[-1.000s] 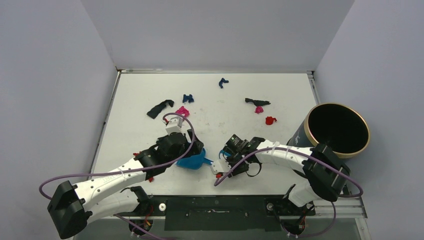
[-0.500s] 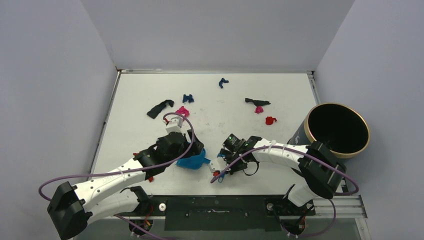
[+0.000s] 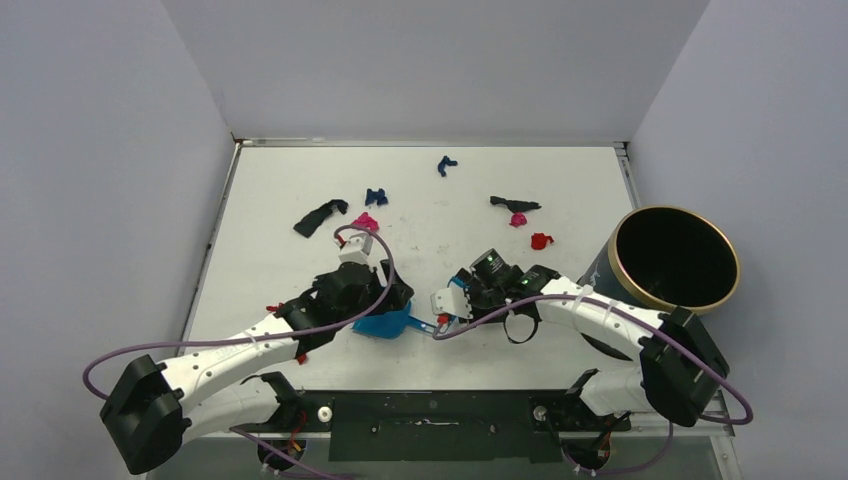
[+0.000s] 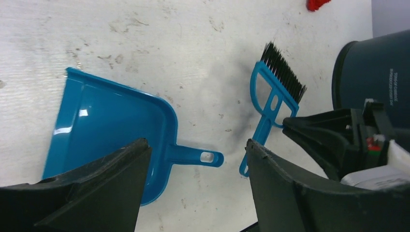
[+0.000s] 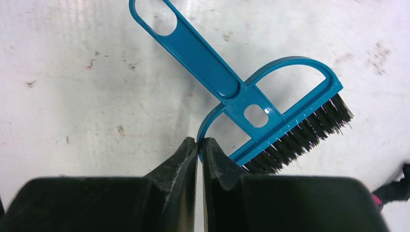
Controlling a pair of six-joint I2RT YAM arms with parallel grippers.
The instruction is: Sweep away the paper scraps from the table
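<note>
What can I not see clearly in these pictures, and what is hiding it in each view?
Right wrist view: the right gripper has its jaws shut on the brush's thin curved rim; the bit they grip is hidden by the jaws themselves.
Top view: this gripper covers nearly all of the brush.
Top view: the bin is dark inside; contents not visible.
Left wrist view: a red scrap is cut off by the top edge.

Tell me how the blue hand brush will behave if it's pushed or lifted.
The hand brush looks like thin moulded plastic with cut-outs, so probably light and stiff. Lying flat on the table, it would likely slide or pivot when pushed, not roll. Its glossy handle may slip in a narrow grip; the bristles should bend.
</note>
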